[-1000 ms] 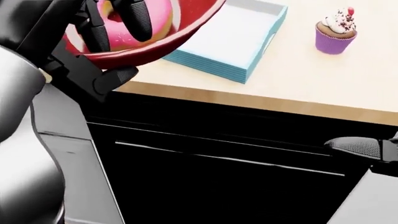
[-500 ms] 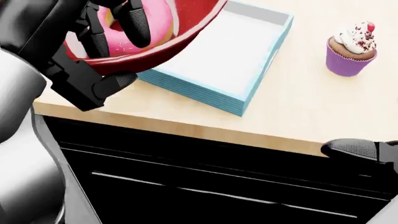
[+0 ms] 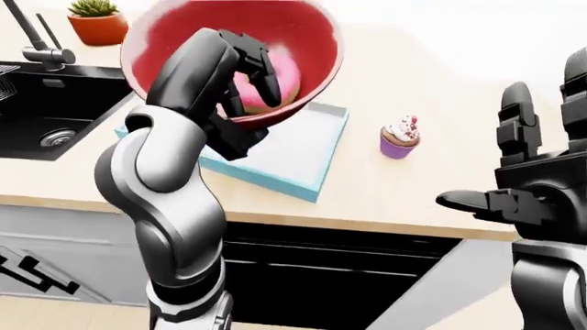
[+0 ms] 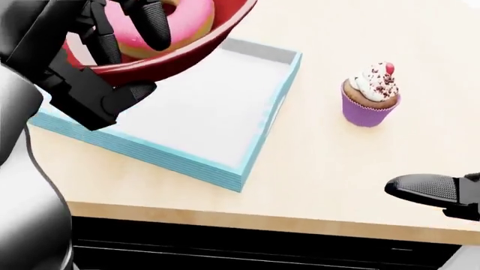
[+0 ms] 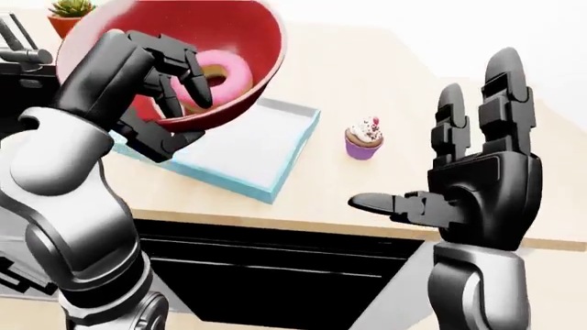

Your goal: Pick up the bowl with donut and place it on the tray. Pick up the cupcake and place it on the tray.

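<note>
Now the head view has moved up and closer, so more of the counter shows than a second ago, and the tray sits lower and nearer in that view. This seems to mean the robot is leaning in, ready to set its load down. The left hand holds the red bowl up high, fingers hooked over its rim and thumb under it. The pink donut lies inside, right by those fingers. The bowl hangs above the tray and does not touch it yet. The cupcake stands on the counter, off to the right of the left hand, beside the tray but apart from it. The right hand is spread wide and holds nothing. I count one bowl, one donut, one cupcake, one tray and two hands.
</note>
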You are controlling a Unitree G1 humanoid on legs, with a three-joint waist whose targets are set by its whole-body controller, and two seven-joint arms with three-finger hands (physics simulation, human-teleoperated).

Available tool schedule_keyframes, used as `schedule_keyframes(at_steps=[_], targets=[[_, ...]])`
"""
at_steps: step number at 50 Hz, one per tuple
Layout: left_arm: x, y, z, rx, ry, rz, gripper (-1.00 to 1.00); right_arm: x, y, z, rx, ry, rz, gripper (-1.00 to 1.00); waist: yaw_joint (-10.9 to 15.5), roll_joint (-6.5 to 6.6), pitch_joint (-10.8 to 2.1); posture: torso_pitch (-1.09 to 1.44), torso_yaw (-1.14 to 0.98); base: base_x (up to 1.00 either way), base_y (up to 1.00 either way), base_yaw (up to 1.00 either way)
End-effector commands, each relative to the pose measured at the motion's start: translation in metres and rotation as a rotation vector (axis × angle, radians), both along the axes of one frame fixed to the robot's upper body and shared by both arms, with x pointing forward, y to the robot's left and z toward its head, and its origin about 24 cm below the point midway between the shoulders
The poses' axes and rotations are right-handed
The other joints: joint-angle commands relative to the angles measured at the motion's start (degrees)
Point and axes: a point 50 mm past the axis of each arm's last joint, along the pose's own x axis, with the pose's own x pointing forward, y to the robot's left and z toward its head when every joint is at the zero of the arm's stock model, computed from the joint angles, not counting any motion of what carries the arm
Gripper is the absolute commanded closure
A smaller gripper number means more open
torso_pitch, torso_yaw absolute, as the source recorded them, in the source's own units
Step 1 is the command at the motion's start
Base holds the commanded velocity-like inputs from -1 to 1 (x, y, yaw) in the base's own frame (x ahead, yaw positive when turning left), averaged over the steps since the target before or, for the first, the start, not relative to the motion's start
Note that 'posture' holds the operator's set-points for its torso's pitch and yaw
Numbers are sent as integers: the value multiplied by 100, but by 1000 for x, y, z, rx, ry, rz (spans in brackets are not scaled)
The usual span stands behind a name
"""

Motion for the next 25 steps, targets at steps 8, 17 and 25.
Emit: schedule_keyframes(at_steps=[8,17,25], targets=[[-8,-7,13,16,-91,-23,100,-5,-3,7,0,-56,-21,-100,53,-290,-148,0,0,27,0,0],[-10,-3,17,15,-98,-17,100,-5,-4,11,-3,-63,-21,-100,3,-77,-177,0,0,0,0,0],[-12,-4,20,4,-85,-44,100,-7,-5,11,-4,-66,-27,-100,8,-125,-180,0,0,0,0,0]])
